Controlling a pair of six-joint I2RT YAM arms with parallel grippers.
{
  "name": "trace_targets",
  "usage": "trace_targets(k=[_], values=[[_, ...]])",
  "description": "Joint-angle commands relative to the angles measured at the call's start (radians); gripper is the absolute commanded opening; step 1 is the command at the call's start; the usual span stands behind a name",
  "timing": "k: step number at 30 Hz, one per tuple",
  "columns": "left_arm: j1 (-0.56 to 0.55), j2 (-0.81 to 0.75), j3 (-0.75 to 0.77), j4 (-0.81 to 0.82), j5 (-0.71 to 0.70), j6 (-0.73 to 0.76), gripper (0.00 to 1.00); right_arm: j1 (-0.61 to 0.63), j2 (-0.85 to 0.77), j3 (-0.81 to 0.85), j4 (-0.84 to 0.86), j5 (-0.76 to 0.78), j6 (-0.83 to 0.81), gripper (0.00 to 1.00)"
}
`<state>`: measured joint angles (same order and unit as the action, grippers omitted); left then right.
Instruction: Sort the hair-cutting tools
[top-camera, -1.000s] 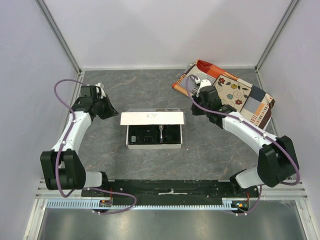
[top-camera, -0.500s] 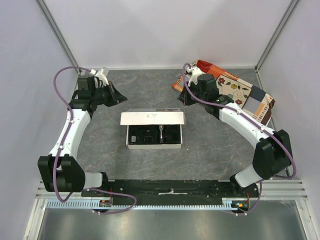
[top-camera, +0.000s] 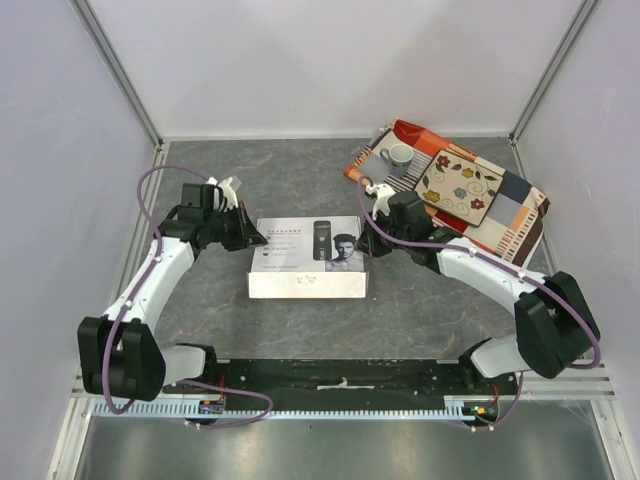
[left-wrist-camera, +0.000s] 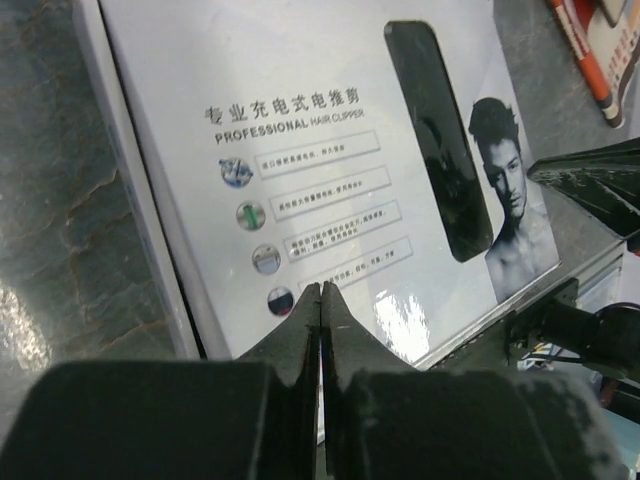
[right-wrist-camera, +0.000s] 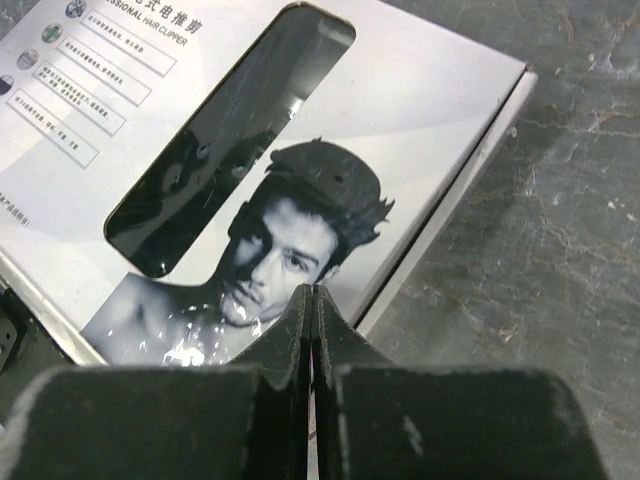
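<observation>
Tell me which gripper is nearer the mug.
Right. The right gripper is at the far right corner of the box, close to the mug; the left gripper is at its far left corner.

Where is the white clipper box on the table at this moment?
In the top view, the white box lies centred on the table, between the left gripper and the right gripper.

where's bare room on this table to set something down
Bare table: the strip between the white box and the back wall, and the one between box and base rail. Crowded: the box's short ends, at the left end effector and right end effector, and the back right corner with patterned tray and cup.
</observation>
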<state>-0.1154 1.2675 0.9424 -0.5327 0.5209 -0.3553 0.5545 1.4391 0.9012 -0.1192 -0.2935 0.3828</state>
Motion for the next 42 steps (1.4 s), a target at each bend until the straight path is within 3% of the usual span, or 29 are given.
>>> trace_targets(k=[1, 11, 22, 28, 33, 40, 42], values=[[-0.01, -0.077, -0.048, -0.032, -0.076, 0.047, 0.02, 0.03, -0.078, -0.059, 0.046, 0.059, 0.027, 0.0], [-0.044, -0.053, -0.2, -0.006, -0.125, 0.015, 0.02, 0.097, -0.106, -0.209, 0.095, 0.142, 0.082, 0.0], [-0.113, 0.118, -0.198, -0.039, -0.209, -0.007, 0.02, 0.205, -0.046, -0.2, 0.012, 0.324, 0.102, 0.0], [-0.115, 0.049, -0.176, -0.039, -0.217, -0.004, 0.02, 0.232, -0.057, -0.159, -0.017, 0.369, 0.1, 0.0], [-0.115, -0.105, -0.091, -0.099, -0.231, -0.016, 0.02, 0.232, -0.15, -0.113, -0.077, 0.415, 0.087, 0.0], [-0.116, -0.165, 0.03, -0.314, -0.487, 0.024, 0.02, 0.232, -0.264, -0.093, -0.221, 0.588, 0.099, 0.0], [-0.115, -0.16, 0.039, -0.34, -0.496, 0.03, 0.02, 0.232, -0.252, -0.097, -0.243, 0.628, 0.117, 0.0]])
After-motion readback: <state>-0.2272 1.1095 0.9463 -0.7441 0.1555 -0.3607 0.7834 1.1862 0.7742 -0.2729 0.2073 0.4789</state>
